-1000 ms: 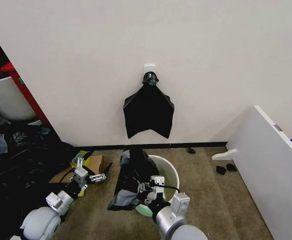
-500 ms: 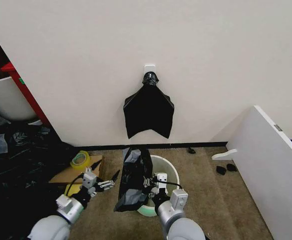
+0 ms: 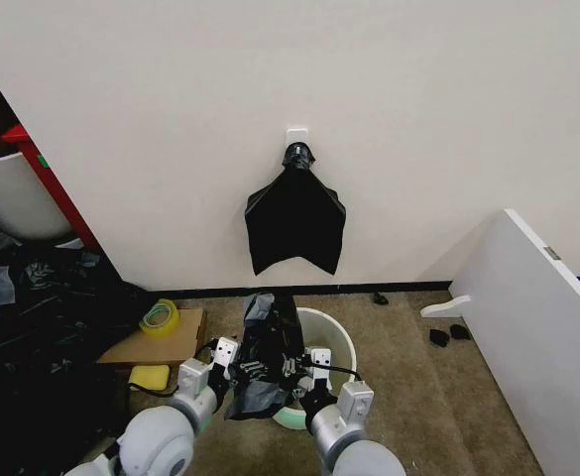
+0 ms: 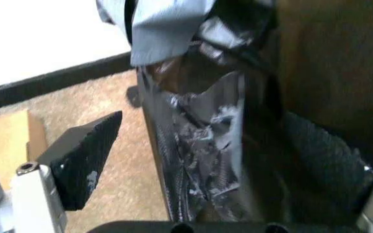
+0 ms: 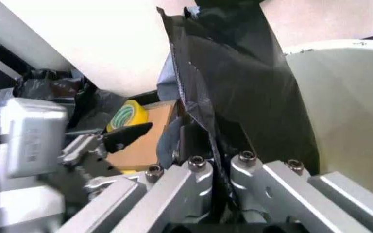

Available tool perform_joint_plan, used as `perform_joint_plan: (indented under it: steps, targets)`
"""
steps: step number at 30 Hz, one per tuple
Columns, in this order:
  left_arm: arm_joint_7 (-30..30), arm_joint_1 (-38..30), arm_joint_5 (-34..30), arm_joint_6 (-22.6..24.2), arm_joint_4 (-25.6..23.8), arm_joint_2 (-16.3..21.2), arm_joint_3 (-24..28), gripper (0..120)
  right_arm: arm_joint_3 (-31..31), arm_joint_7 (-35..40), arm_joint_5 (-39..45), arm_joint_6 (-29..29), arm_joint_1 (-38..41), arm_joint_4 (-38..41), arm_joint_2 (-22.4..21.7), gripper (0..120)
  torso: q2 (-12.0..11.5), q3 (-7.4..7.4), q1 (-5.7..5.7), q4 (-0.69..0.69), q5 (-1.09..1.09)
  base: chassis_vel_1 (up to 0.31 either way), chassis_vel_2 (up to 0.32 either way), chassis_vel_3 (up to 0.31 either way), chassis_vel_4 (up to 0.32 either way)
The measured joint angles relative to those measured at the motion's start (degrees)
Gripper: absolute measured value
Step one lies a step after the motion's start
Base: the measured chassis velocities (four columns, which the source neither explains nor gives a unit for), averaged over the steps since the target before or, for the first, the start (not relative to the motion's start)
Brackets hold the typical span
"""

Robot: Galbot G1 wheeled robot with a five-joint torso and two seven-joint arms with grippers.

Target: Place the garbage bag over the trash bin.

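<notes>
Left tool (image 3: 232, 369) has swung in from beside the cardboard (image 3: 156, 347) and tape roll (image 3: 159, 317) to the bag (image 3: 267, 352); bag and bin (image 3: 337, 342) sit as before. Its jaws are spread, one pad on the carpet side, the other behind the film, bag edge between them, not yet pinched. Bag hangs bunched and upright at the bin's left rim, mouth not over it. Right tool (image 3: 304, 372) is closed on the bag's lower part, film squeezed between its fingers (image 5: 199, 179). Risk: left jaws close on a single loose layer or on nothing, so the mouth does not open. Risk: pulling apart tears the thin film, or drags the light bin over.
</notes>
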Motion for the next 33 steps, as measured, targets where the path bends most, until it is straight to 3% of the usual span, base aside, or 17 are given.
perform_joint_plan:
  steps: [13,17,19,26,31,33]
  targets:
    - [-5.41,-3.00,2.06,4.60,6.02,-6.55,2.78,95,-1.29,-0.15,-1.22,-0.11,-0.42,-0.48,0.87,0,0.00,0.00,0.01,0.00,0.00,0.000,0.000,0.000,0.000]
    - [-5.42,-3.19,1.22,7.81,6.44,-8.00,1.54,79,-1.89,-0.24,-2.04,-0.11,-0.30,-1.06,1.14,0,0.00,-0.01,0.01,0.00,0.00,0.000,0.000,0.000,0.000]
    - [-5.42,-3.28,1.10,8.20,6.64,-8.17,1.40,75,-1.92,-0.30,-2.29,-0.10,-0.41,-1.08,1.16,0,0.00,0.00,0.01,0.00,0.00,0.000,0.000,0.000,0.000]
    - [-6.65,-3.85,-1.98,10.47,7.57,-8.20,0.42,46,-1.58,-0.74,-3.95,0.62,-0.55,-1.33,1.07,0,0.00,0.00,0.01,0.00,-0.01,0.000,0.000,0.000,0.000]
    - [-7.13,-3.90,-3.69,10.68,7.82,-8.16,-0.43,34,-1.35,-1.04,-4.74,1.08,-0.45,-1.47,1.06,0,0.00,0.00,0.01,0.00,-0.01,0.000,0.000,0.000,0.000]
    - [-7.10,-3.29,-5.42,10.48,7.61,-8.07,-2.52,20,-1.24,-1.66,-5.91,1.94,-0.07,-2.06,0.92,0,0.00,0.00,0.01,-0.02,-0.03,0.000,0.000,0.000,0.000]
